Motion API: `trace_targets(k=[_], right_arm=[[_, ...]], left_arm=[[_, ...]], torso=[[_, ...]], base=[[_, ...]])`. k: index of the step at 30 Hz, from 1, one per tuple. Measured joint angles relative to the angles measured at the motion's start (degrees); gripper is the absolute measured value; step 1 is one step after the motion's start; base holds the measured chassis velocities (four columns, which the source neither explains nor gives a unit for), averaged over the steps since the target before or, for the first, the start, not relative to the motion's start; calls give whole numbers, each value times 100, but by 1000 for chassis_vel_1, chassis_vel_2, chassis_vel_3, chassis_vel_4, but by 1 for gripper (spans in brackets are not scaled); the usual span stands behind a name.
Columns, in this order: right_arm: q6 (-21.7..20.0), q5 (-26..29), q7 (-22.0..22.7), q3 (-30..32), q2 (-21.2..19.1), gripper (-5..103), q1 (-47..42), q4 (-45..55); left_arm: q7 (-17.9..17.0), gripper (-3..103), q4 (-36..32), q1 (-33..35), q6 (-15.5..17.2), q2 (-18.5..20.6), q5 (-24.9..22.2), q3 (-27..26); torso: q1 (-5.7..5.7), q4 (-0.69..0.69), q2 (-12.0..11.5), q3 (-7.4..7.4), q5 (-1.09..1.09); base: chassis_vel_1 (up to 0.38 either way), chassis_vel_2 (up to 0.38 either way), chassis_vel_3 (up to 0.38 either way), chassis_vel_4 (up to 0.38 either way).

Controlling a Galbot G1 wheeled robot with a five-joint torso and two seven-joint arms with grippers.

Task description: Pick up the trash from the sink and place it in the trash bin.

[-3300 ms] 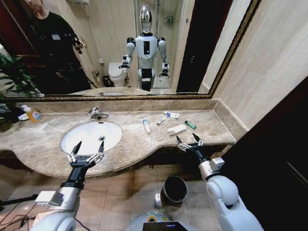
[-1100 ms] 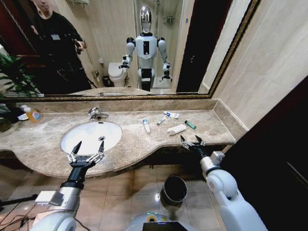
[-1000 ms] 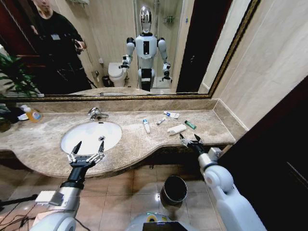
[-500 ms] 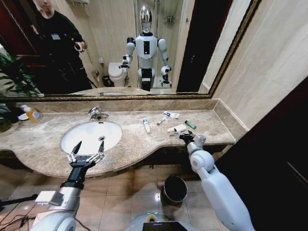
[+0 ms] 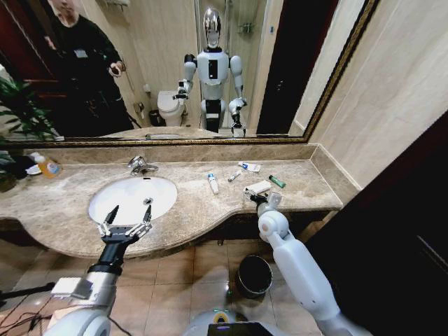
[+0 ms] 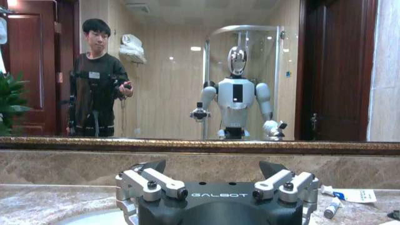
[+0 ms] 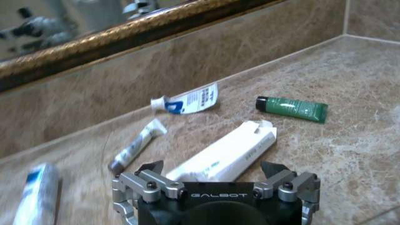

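Note:
The trash lies on the beige countertop (image 5: pixel 308 183) to the right of the white oval sink (image 5: pixel 133 198), not in it: a white bottle with a blue cap (image 5: pixel 213 183), a small tube (image 5: pixel 234 176), a white-blue tube (image 5: pixel 249 167), a white flat packet (image 5: pixel 257 187) and a green tube (image 5: pixel 277 181). My right gripper (image 5: pixel 260 198) hovers open just in front of the packet (image 7: pixel 225 153), which lies between its spread fingers in the right wrist view. The green tube (image 7: pixel 292 107) and white-blue tube (image 7: pixel 185 101) lie beyond. My left gripper (image 5: pixel 126 222) is open at the sink's front rim. The dark trash bin (image 5: pixel 253 275) stands on the floor below the counter.
A chrome faucet (image 5: pixel 142 166) stands behind the basin. A bottle of orange liquid (image 5: pixel 47 165) sits at the far left by a plant. A mirror backs the counter, a wall closes its right end, and a dark door panel stands at the right.
My right arm has swung left and forward from the counter's front edge, bringing its open gripper over the counter to the white packet. The left arm has not moved.

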Motion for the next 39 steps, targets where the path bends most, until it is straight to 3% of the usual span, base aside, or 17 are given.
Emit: trace_targets(k=[22,26,28,30,35,37,39], right_arm=[[108,-132,20,100,54,103,114,-301],[130,-183,-36,99,62,90,89,-358],[136,-194,-48,99,62,90,84,-367],[177,-251,-94,91,65,73,65,-407],[236,-344,-159,87,67,62,43,-441],[260,-394,-178,86,64,46,12,-439],[264,-400,-185,86,59,46,-4,-432]], left_arm=[[0,100,0,0,0,0,0,0],[0,100,0,0,0,0,0,0],[0,100,0,0,0,1,0,0],[0,100,0,0,0,0,0,0],[0,100,0,0,0,0,0,0],[0,100,0,0,0,0,0,0],[0,100,0,0,0,0,0,0]], torso=[[-1,0,0,0,0],[0,0,0,0,0],[0,0,0,0,0],[-1,0,0,0,0],[-1,0,0,-1,-1],[-1,0,0,-1,0],[-1,0,0,-1,0]], base=[[0,0,0,0],[0,0,0,0],[0,0,0,0],[0,0,0,0],[0,0,0,0],[0,0,0,0],[0,0,0,0]])
